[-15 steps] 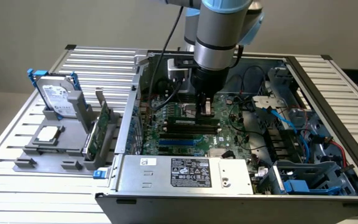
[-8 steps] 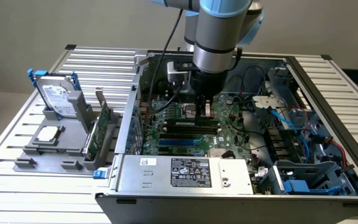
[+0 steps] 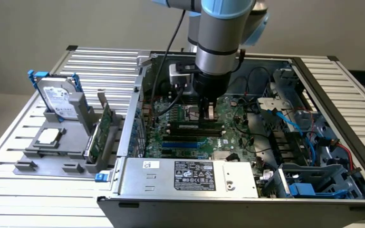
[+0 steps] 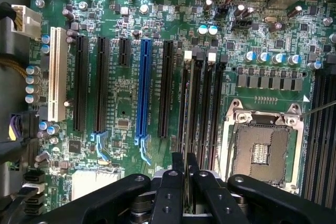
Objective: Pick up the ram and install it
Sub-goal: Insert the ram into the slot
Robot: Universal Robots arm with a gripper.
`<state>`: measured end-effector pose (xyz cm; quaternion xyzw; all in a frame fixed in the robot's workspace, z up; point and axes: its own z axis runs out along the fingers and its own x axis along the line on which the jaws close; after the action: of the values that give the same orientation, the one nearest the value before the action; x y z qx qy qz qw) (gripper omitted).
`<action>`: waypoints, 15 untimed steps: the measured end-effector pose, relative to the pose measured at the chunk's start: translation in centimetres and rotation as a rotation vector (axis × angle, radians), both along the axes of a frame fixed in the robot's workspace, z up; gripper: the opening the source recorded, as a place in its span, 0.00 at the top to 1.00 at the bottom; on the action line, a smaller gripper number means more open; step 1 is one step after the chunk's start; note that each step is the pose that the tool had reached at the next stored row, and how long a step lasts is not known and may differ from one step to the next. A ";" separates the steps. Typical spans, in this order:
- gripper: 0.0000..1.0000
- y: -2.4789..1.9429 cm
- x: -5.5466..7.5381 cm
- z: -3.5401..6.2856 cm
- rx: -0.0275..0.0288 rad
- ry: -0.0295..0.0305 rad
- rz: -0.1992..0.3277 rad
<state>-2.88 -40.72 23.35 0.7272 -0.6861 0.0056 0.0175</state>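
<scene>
- Gripper point(image 4: 186, 170): black fingers drawn narrow, pinched on the ram point(image 4: 187, 140), a thin stick seen edge-on betw. the two tips.
- Ram lines up w/ the black memory slot next to the long black expansion slot point(image 4: 167, 87); can't tell if it's seated or just above.
- More black memory slots point(image 4: 211, 108) lie just beside it, parallel, w/ white clips at one end.
- Past those: the open CPU socket point(image 4: 261, 153) in its metal frame.
- On the other side: a long blue slot point(image 4: 142, 87), then black ones, then a white slot point(image 4: 56, 82) near the board's edge.
- Exterior view: the arm point(image 3: 217, 45) reaches straight down into the open PC case point(image 3: 334, 109) (side panel off), over the green motherboard.
- Power supply point(image 3: 189, 175), w/ label, sits at the case's near end.
- On the exterior view's left, outside the case: a gray holder point(image 3: 43, 159) on the slatted table point(image 3: 100, 66) w/ a hard drive point(image 3: 61, 102) standing upright and a green expansion card point(image 3: 104, 128) on edge.
</scene>
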 end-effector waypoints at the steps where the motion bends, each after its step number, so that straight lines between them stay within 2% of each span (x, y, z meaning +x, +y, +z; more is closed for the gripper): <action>1: 0.86 0.00 0.0 -0.05 -0.0006 0.0000 0.001; 12: 0.86 0.01 0.0 -0.62 -0.0083 -0.0001 0.005; 15: 0.86 0.03 0.0 -0.63 -0.0087 -0.0002 0.005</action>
<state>-2.89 -40.69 22.71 0.7289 -0.6842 0.0087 0.0206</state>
